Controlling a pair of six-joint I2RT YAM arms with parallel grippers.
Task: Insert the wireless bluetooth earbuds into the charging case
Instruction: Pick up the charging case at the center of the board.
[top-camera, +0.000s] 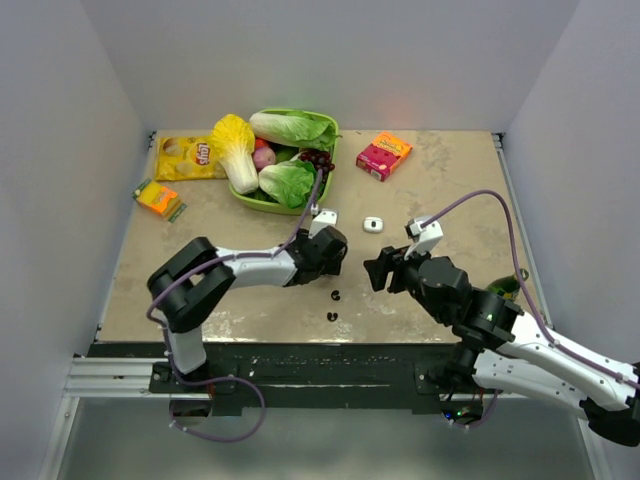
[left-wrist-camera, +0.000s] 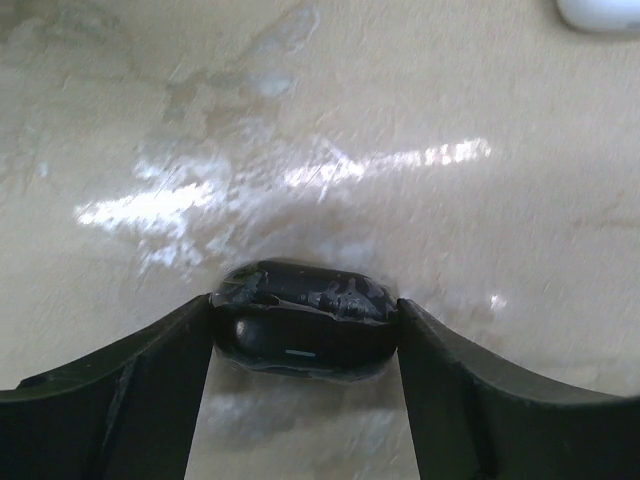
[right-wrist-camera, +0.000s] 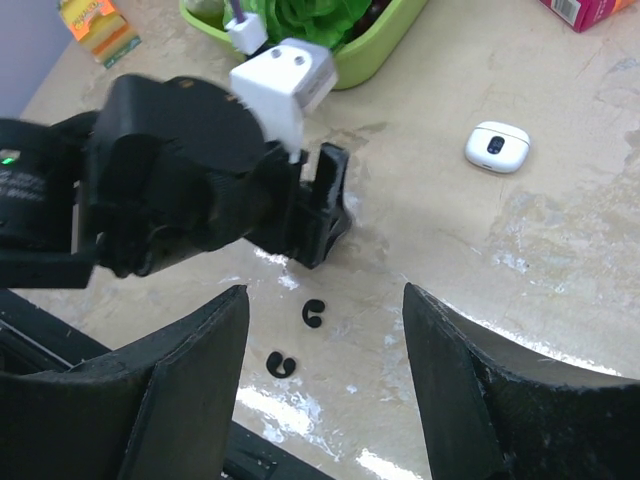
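My left gripper (left-wrist-camera: 303, 345) was clamped on a glossy black oval object (left-wrist-camera: 300, 300), one finger pressed against each end, low over the mottled beige tabletop (left-wrist-camera: 450, 230). I took that object to be no part of the task. My right gripper (right-wrist-camera: 325, 300) hung with its jaws well apart and nothing between them. The two tiny black rounded earbuds (right-wrist-camera: 314, 313) lay loose on the tabletop near each other, just beside my left gripper and beneath my right one. The small white glossy plastic charging case (right-wrist-camera: 497, 146) sat farther back, apart from both; I could not tell whether its lid was up. I judged the earbuds to be very light, hard and slick, apt to skitter or flip out of a pinch. Each wanted a gentle hold across its rounded body, square between the pads. The case looked light and smooth too, likely to slide when pushed, and wanted steadying by its sides.
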